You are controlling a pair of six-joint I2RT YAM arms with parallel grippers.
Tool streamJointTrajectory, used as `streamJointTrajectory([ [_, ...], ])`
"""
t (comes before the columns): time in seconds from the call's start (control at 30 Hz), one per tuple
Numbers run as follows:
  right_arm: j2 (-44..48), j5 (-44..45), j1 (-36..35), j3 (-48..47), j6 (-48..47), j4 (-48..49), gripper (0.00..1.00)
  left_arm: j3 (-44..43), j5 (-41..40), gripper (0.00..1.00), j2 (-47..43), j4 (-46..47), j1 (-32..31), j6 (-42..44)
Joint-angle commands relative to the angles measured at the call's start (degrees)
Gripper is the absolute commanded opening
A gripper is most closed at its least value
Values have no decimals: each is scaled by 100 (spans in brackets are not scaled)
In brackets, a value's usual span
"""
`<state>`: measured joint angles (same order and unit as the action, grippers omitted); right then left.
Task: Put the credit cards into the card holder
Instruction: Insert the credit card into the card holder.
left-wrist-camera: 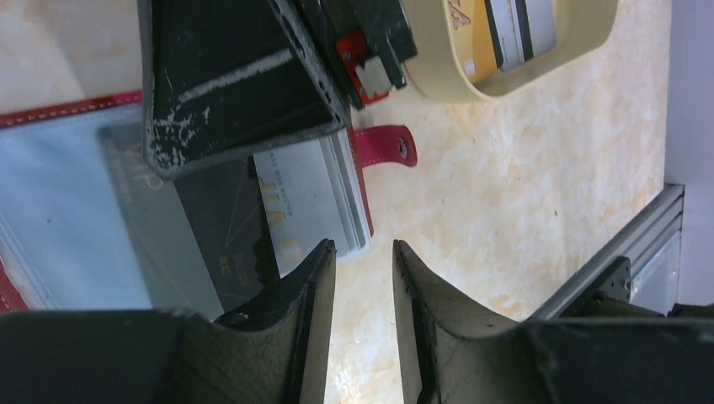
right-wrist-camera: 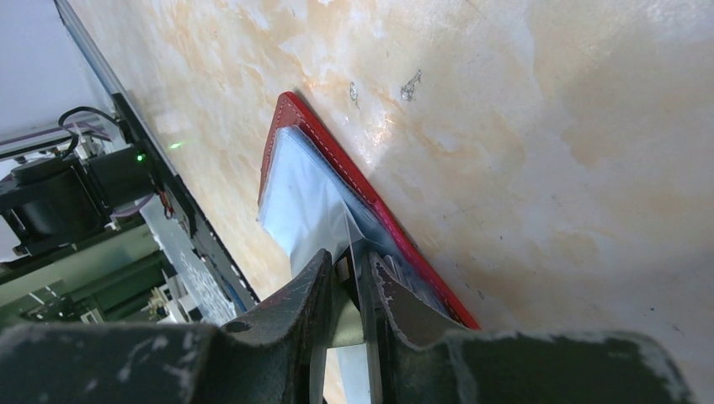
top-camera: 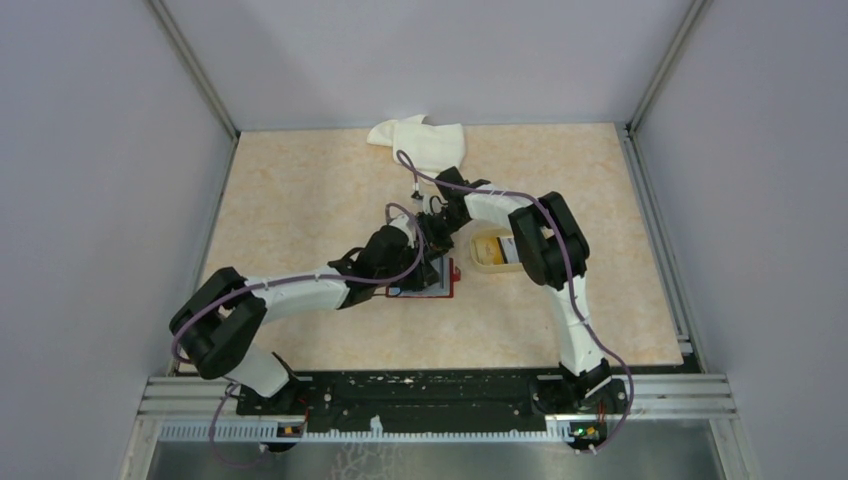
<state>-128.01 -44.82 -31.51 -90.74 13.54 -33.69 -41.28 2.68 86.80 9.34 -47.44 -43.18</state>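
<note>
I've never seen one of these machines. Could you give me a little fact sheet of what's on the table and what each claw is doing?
Card holder: red, lying open on the table, clear sleeves facing up
In a sleeve: one dark card
Right claw: slightly open, gripping no card, apparently at a sleeve's mouth
Left claw: open, nothing between its fingers, at the holder's edge
Tray: beige, beside the holder, with more cards inside
Cloth: white, crumpled at the far edge
</note>
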Motion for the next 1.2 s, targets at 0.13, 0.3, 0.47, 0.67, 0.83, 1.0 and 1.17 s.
streamJointTrajectory([
  [0.13,-144,551,-49,109,-236,-25,21,-526,-587,38,535,-42,-12,136],
  [0.3,-121,563,-48,105,-277,-51,21,-549,-1151,39,643,-383,-11,151],
  [0.47,-69,545,-49,67,-328,-79,23,-421,-1574,39,550,-482,-11,176],
  [0.67,75,581,-49,-2,-424,-175,25,-569,-1778,39,700,-702,-11,256],
  [0.83,260,702,-33,-73,-562,-307,29,-545,-1921,40,650,-803,-11,224],
  [1.0,428,765,4,-110,-657,-386,30,-535,-2001,40,599,-821,-11,269],
  [1.17,425,692,4,-77,-647,-374,30,-515,-1388,40,408,-463,-11,486],
])
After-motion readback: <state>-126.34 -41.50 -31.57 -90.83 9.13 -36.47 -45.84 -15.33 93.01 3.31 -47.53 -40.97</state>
